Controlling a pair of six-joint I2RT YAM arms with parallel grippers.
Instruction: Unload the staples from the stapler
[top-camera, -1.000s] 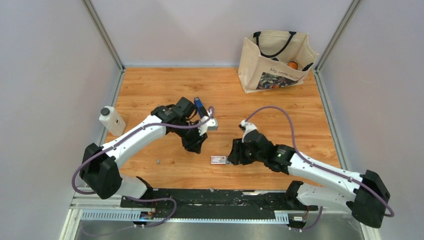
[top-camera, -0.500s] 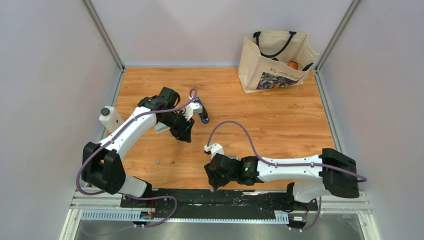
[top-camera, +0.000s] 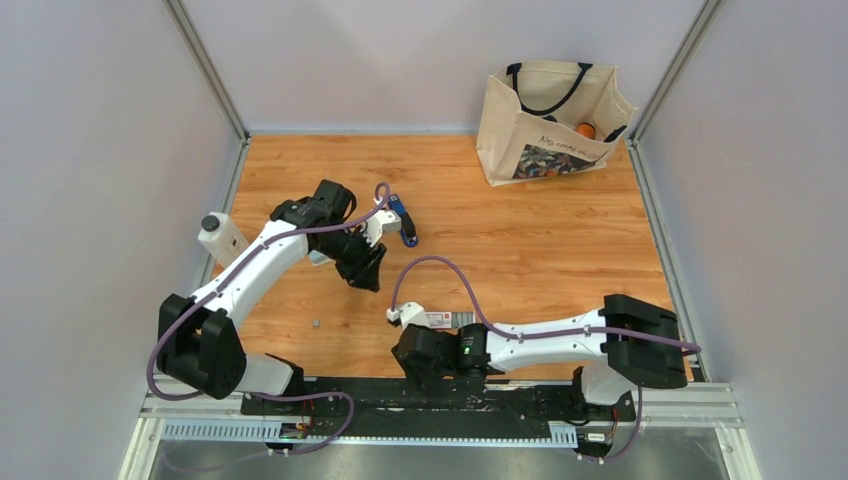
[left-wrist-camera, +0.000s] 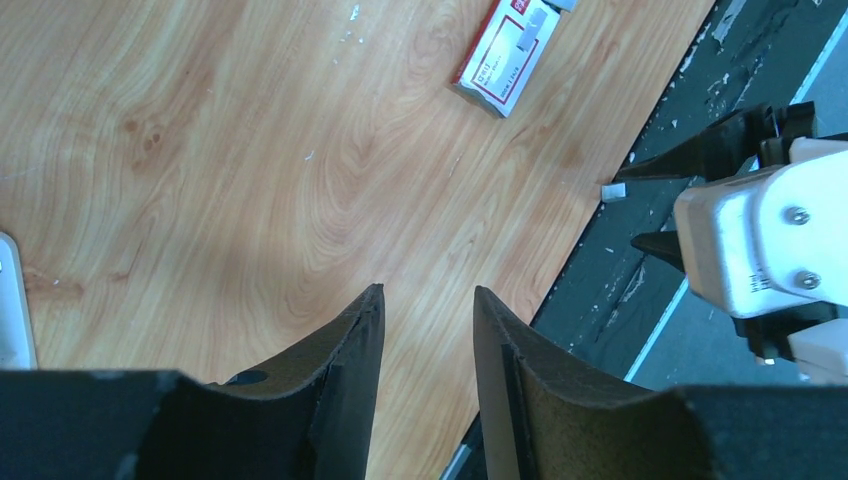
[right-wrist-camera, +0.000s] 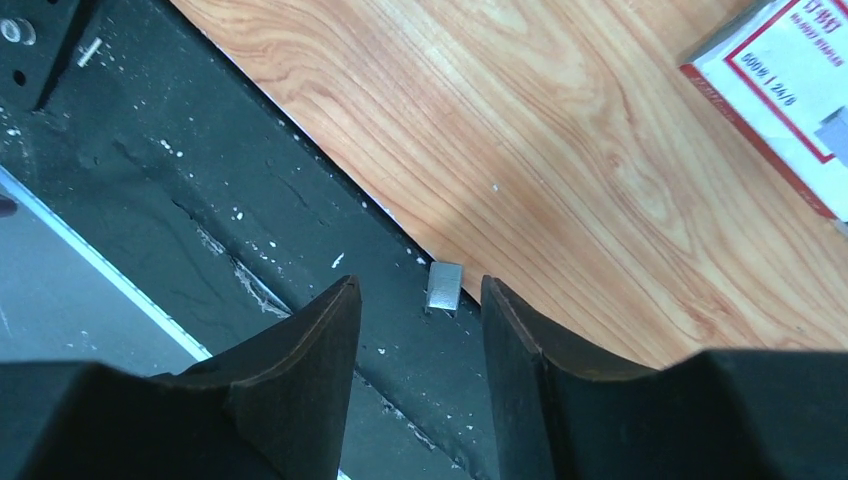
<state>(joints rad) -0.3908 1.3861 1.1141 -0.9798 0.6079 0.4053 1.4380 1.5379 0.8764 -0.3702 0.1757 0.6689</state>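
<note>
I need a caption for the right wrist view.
Open right gripper over a staple strip at the table edge; carton beyond.

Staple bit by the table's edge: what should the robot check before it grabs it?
1. Right gripper jaws open: ok.
2. Right gripper empty: ok.
3. Staple strip lined up between the fingers: ok.
4. Strip lying flat on the black rail: cannot tell.
5. Carton clear of the fingers: ok.
6. Left gripper open, empty, apart from the right one: ok.
</note>
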